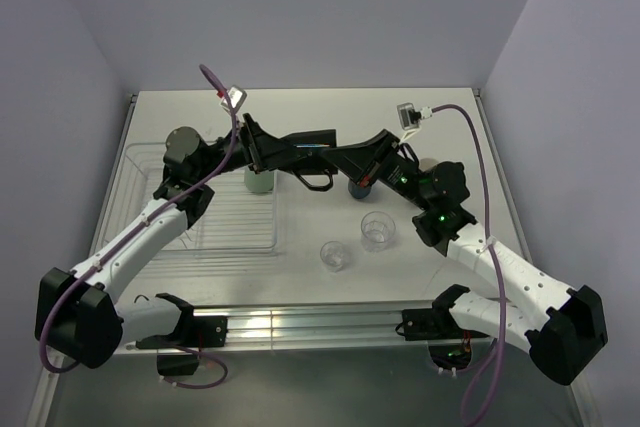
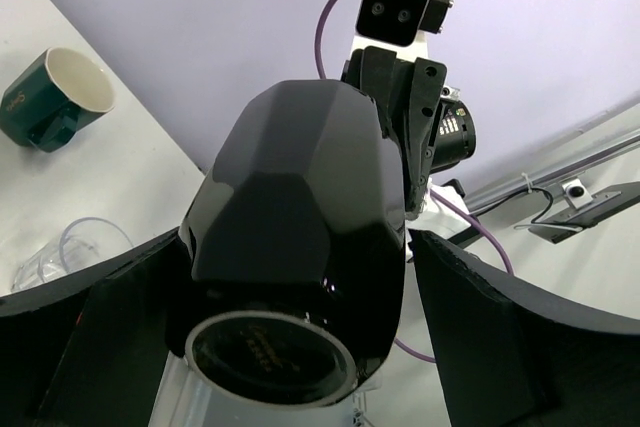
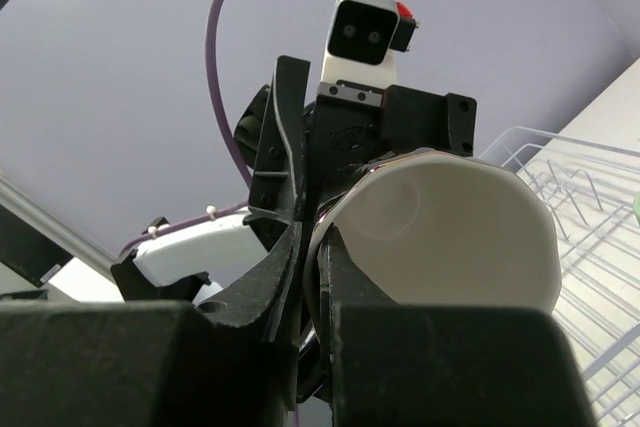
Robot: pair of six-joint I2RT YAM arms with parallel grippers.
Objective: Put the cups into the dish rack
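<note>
The black mug [image 1: 312, 152] with a cream inside hangs in the air between both grippers, above the middle of the table. My right gripper [image 1: 352, 160] is shut on its rim, one finger inside and one outside, as the right wrist view shows [image 3: 312, 239]. My left gripper [image 1: 264, 150] is open around the mug's body [image 2: 300, 197], with a gap at the right finger [image 2: 500, 327]. The mint green tumbler [image 1: 260, 180] stands at the clear dish rack's [image 1: 240, 239] right edge. The navy mug [image 1: 360, 188], two clear tumblers [image 1: 377, 231] [image 1: 335, 255] and the dark green mug [image 2: 50, 97] sit on the table.
The rack's wire-like ribs also show in the right wrist view [image 3: 575, 182]. Walls close in the table at the back and both sides. A metal rail [image 1: 300, 322] runs along the near edge between the arm bases.
</note>
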